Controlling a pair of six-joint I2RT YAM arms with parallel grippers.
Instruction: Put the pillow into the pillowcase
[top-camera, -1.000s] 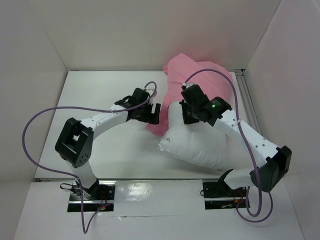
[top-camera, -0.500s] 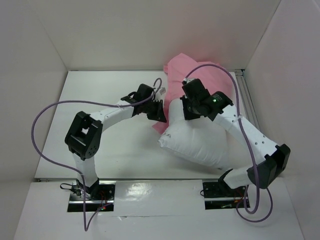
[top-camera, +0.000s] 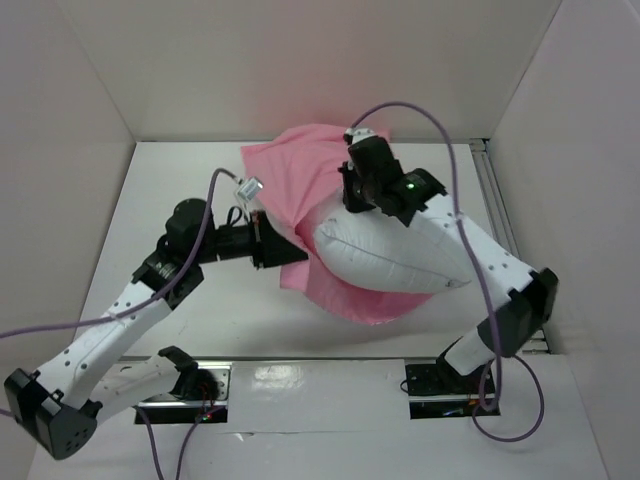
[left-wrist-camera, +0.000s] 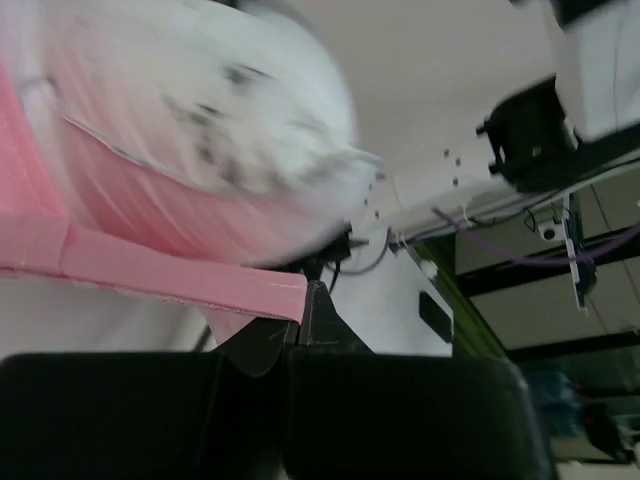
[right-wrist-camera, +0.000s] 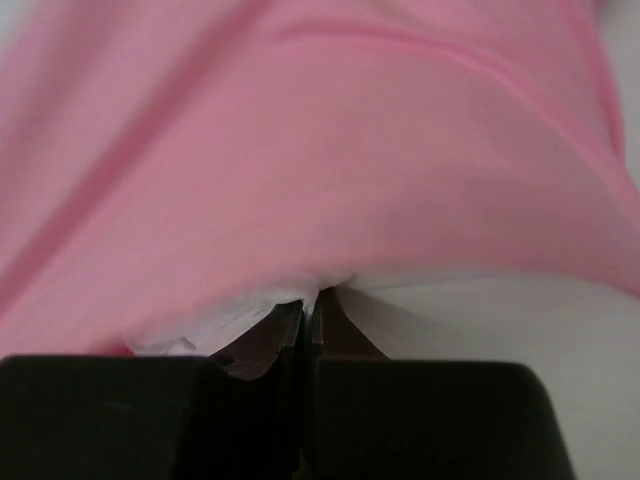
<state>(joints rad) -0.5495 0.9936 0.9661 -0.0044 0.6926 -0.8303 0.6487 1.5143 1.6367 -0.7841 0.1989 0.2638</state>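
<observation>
top view, risk: left pincer (top-camera: 272, 243) nips only the pillowcase (top-camera: 290, 175) hem, and a hard pull could slip it free.
top view, pillow (top-camera: 390, 255): held up off the table by the right pincer, partly in the pink pillowcase, mostly uncovered.
left wrist, pincer: clamped on the hem.
right wrist, right pincer (right-wrist-camera: 310, 312): pinched on white pillow cloth.
right wrist, pillowcase contents: cannot tell.

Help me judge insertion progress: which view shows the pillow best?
Top external: the pillow shows in large part, held up by the right pincer, partly inside the pillowcase. Left wrist gives a blurred white bulge above a pink hem; right wrist only a white sliver under pink cloth.
</observation>
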